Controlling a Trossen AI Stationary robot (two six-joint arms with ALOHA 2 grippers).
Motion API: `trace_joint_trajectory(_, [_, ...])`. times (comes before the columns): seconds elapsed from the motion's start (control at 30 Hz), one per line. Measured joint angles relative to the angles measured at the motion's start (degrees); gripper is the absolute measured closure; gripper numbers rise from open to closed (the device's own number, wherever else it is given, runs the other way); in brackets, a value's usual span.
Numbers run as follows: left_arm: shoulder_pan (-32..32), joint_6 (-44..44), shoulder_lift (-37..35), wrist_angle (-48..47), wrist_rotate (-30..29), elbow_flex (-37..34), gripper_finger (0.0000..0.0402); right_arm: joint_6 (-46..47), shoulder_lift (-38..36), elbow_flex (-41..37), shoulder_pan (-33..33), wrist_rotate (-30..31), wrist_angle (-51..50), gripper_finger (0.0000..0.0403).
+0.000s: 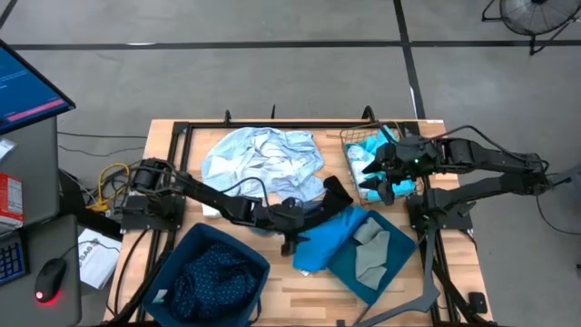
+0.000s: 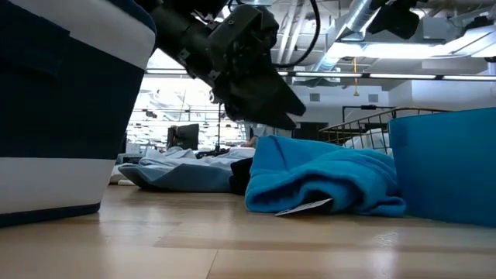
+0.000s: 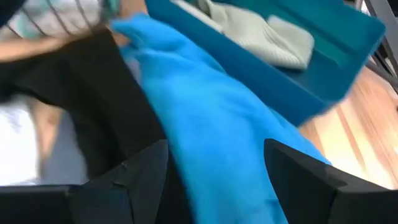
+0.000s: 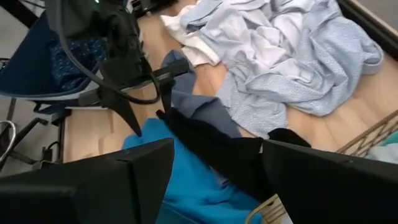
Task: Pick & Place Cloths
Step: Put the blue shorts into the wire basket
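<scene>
Nothing readable is showing on any surface. The monitor (image 1: 27, 86) past the counter's left edge is displaying lines too small to read.

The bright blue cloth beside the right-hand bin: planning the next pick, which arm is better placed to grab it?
Probably the left. Its open claw hovers right at the bright blue cloth, while the right claw is over the wire basket.

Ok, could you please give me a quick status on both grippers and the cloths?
Left gripper open, above the bright blue cloth. Right gripper open, over the wire basket. Black cloth lies against the blue one.
</scene>
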Motion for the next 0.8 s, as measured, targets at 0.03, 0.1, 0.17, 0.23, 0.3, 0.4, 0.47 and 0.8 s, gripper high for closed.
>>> trace_joint_trajectory(0.03, [-0.3,-0.5,0.5,0.1,0.0,0.0,0.0151,0.2,0.0,0.0,0.6,0.4,0.0,0.0163])
trace_joint_trajectory(0.1, [-1.2,-1.4,1.1,0.0,0.0,0.0,0.0152,0.3,0.0,0.0,1.7,1.4,0.0,0.0163])
trace_joint_trajectory(0.17, [-2.0,-1.5,1.4,0.1,-0.1,0.0,0.0152,0.4,0.0,0.0,2.6,2.4,0.0,0.0163])
trace_joint_trajectory(0.23, [-2.5,-1.5,2.0,-0.1,-0.1,0.0,0.0152,0.7,0.0,0.0,3.3,3.2,0.0,0.0163])
trace_joint_trajectory(0.3, [-2.7,-1.6,2.8,-0.2,-0.1,-0.1,0.0152,0.8,0.0,0.0,3.9,3.5,0.0,0.0163])
trace_joint_trajectory(0.4, [-2.6,-2.3,4.1,-0.5,-0.1,-0.1,0.0154,1.4,0.0,0.0,4.5,3.6,0.0,0.0163])
trace_joint_trajectory(0.47, [-2.6,-3.2,4.9,-0.8,0.0,-0.1,0.0163,2.2,0.0,0.0,5.0,3.9,0.0,0.0163])
trace_joint_trajectory(0.8, [-2.2,-7.3,2.2,-3.1,-1.3,-0.1,0.0348,4.0,0.0,0.0,6.2,7.4,0.0,0.0163])
